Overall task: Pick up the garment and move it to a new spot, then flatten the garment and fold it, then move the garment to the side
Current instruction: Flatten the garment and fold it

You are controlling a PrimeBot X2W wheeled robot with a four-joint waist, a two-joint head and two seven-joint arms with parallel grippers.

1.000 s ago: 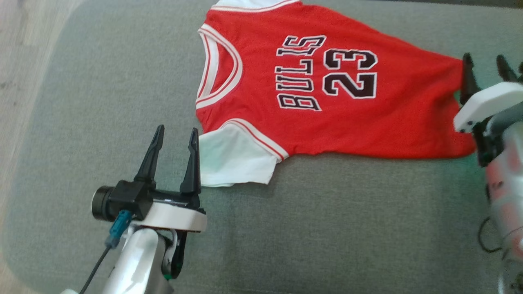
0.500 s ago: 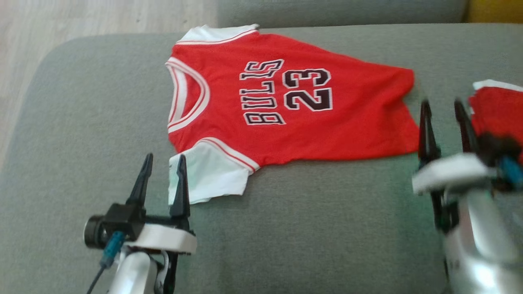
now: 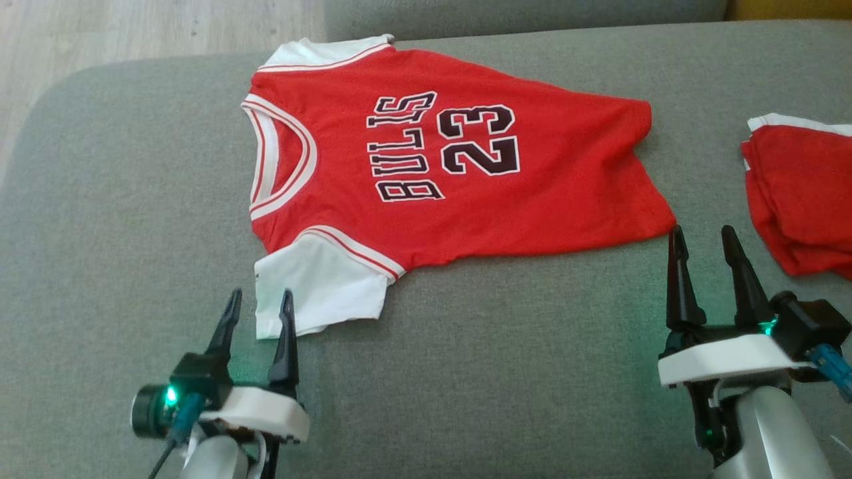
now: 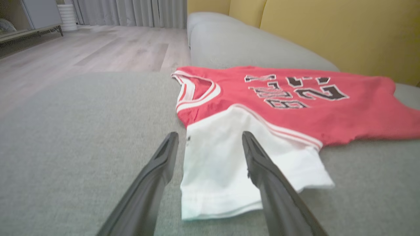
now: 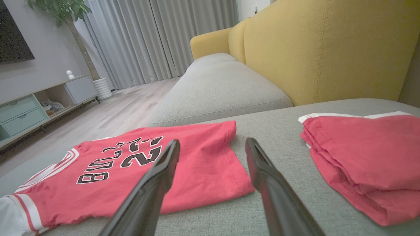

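Right end effector (image 3: 700,233), released, has backed off the Bulls jersey (image 3: 566,193) hem; left end effector (image 3: 261,294) released too. Wrist views add a yellow backrest (image 5: 328,49).

Head camera overhead, wrists low (common jersey (image 3: 566,186))
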